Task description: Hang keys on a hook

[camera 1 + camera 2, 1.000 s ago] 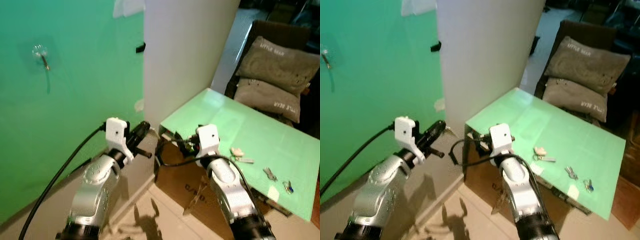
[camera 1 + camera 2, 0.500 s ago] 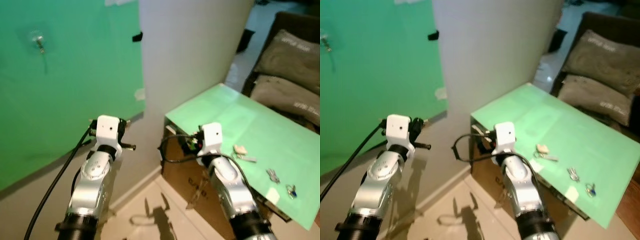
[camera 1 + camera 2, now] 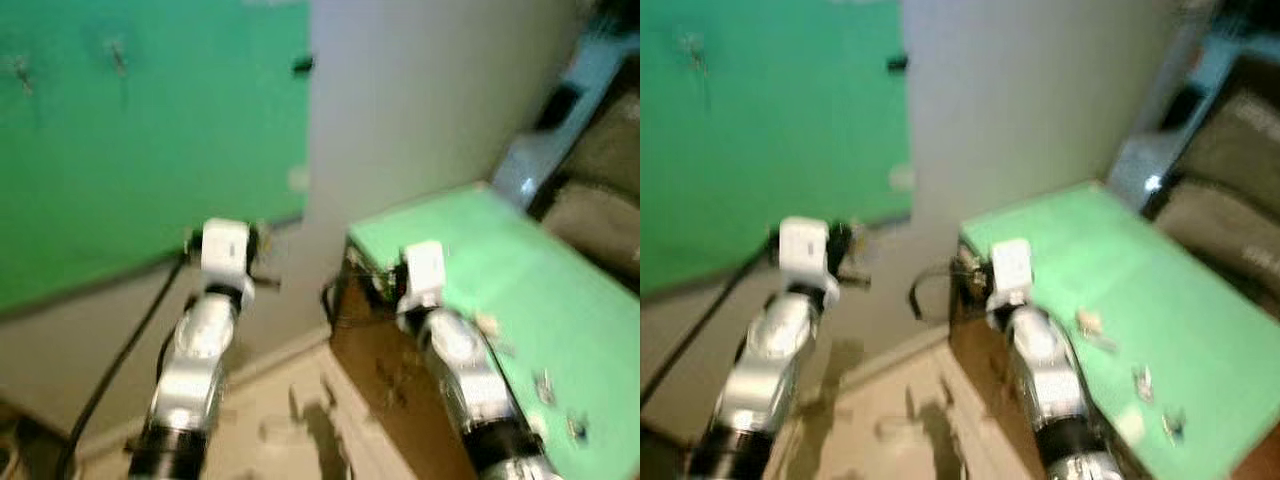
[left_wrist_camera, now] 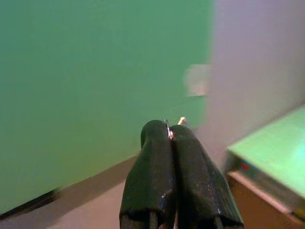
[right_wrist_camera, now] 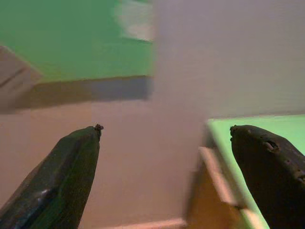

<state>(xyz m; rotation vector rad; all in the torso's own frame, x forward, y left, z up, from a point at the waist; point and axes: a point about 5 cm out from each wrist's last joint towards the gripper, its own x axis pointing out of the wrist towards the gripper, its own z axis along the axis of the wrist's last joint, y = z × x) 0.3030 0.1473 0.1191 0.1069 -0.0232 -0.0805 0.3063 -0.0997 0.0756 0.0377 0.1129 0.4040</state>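
A small metal glint, apparently the keys (image 4: pixel 168 133), sits pinched between the closed jaws of the left gripper (image 4: pixel 170 135), near the green wall (image 3: pixel 150 150). The hook (image 3: pixel 117 55) lies far left. The right gripper (image 5: pixel 164 143) is open and empty beside the desk (image 3: pixel 520 270). Step in hand: carry. Next: approach the hook.

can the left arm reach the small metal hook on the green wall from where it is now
Probably not yet. The left gripper, fingers shut on a bit of metal, is held low near the wall's base, while the small metal hook sits high up on the green wall. Nothing blocks the way; the robot likely needs to step closer.
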